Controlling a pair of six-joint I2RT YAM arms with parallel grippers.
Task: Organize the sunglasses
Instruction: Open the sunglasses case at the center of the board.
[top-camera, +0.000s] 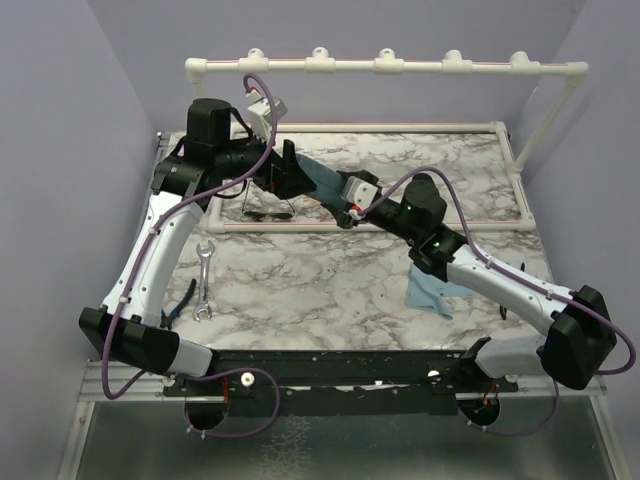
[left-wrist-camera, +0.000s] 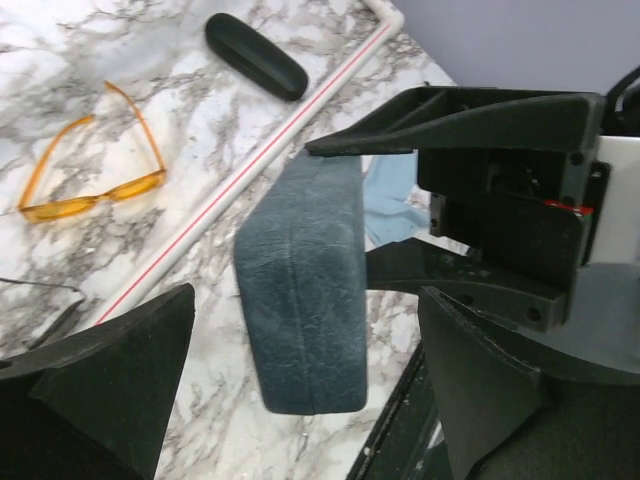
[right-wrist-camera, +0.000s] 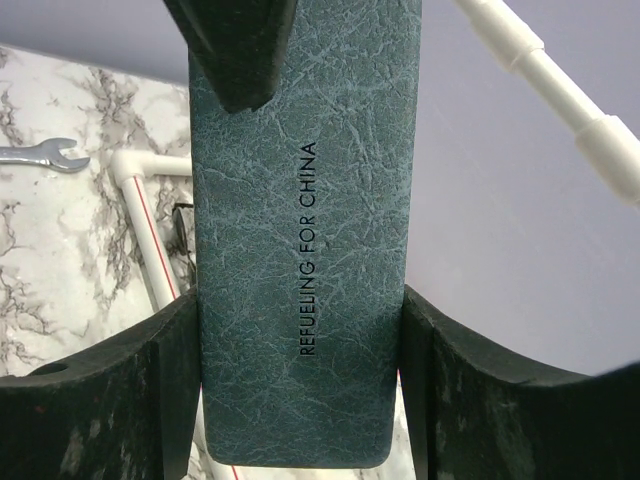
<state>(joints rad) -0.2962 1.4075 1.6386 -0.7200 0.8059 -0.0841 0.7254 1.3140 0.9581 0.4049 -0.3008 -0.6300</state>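
- Top external view: the left gripper (top-camera: 287, 172) and the right gripper (top-camera: 350, 205) meet above the marble-patterned table (top-camera: 330, 280). The grey-blue rectangular textured case (top-camera: 322, 182) is raised between them.
- Right wrist view: the right gripper clamps the case across its two long sides. One black finger of the left gripper shows at the case's far end.
- Left wrist view: the left gripper stands wide apart, one jaw on each side of the case, gripping nothing.
- Sunglasses: the translucent yellow-orange pair (left-wrist-camera: 90, 175) lies unfolded on the table beyond the white pipe rail (left-wrist-camera: 250, 170), near the black oval case (left-wrist-camera: 255, 55). The thin dark wire-framed pair (top-camera: 268, 212) lies just beside that rail. Neither pair is in a case.
- Step in hand, as judged: the case is being presented for opening or hand-over, with no pair stowed yet.
- Next move: the left jaws should close squarely on the free end while the right holds firm, since an off-centre pinch could twist the case.
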